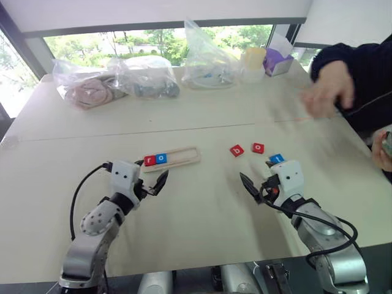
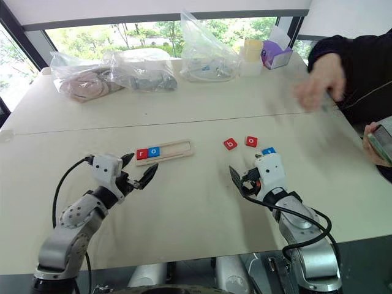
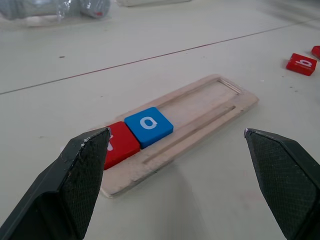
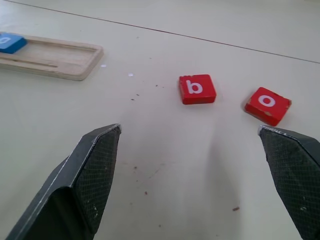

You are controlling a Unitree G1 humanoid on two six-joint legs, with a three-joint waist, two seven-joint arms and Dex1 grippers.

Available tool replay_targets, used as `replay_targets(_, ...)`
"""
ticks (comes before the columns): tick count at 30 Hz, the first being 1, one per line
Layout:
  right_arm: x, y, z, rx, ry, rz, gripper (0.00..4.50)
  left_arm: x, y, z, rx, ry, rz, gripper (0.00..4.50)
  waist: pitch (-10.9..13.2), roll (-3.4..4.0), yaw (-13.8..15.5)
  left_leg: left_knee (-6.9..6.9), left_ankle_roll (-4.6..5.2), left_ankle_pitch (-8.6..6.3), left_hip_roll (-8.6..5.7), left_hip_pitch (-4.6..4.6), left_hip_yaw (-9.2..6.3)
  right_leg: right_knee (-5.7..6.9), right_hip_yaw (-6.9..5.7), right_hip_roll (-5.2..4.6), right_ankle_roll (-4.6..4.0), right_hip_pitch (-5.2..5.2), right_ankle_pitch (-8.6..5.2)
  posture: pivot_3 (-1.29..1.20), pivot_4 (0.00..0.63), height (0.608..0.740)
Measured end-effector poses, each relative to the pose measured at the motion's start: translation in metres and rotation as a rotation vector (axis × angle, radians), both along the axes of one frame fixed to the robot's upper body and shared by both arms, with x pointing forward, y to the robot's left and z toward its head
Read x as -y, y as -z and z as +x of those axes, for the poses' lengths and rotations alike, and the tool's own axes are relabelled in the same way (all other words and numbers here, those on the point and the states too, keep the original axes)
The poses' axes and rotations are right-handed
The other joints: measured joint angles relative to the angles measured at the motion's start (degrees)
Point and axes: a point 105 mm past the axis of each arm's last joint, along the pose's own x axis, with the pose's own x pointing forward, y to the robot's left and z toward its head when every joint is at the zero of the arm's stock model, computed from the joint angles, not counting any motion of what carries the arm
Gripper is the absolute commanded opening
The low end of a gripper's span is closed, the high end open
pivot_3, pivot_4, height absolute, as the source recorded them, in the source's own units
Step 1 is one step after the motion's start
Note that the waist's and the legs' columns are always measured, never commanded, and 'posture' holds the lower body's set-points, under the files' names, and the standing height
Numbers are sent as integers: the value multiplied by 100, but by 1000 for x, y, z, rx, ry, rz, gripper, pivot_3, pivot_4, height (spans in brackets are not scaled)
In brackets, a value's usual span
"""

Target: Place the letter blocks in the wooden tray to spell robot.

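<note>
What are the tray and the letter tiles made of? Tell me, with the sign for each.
Wooden tray: pale unfinished wood, by its faint grain and matte surface.
Red b tile and blue o tile: smooth, even colour, rounded edges, white printed letters; probably painted wood or plastic, the look leaves it open.

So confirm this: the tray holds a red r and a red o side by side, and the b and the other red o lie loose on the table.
Not quite. The o in the tray is blue, not red, as the left wrist view shows. The rest holds: it sits beside the red r, and the b and the red o lie loose on the table.
</note>
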Motion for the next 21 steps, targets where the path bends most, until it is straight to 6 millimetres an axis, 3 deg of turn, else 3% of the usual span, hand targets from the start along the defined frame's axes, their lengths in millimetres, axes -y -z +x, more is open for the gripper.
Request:
replay_targets(7, -3, -9, -1, 5, -21, 2, 4460, 9, -12, -3, 9, 61, -55, 4500, 0, 0, 7, 0, 0, 0, -1, -1, 0, 0, 0, -2, 0, 1, 1, 0, 150, 740)
replay_targets(21, -11, -8, -11, -42, -111, 13, 4460, 19, -13, -7, -7, 126, -61, 4500, 0, 0, 5, 1, 0, 0, -1, 0, 1, 0, 0, -1, 0, 0, 0, 0, 150, 740)
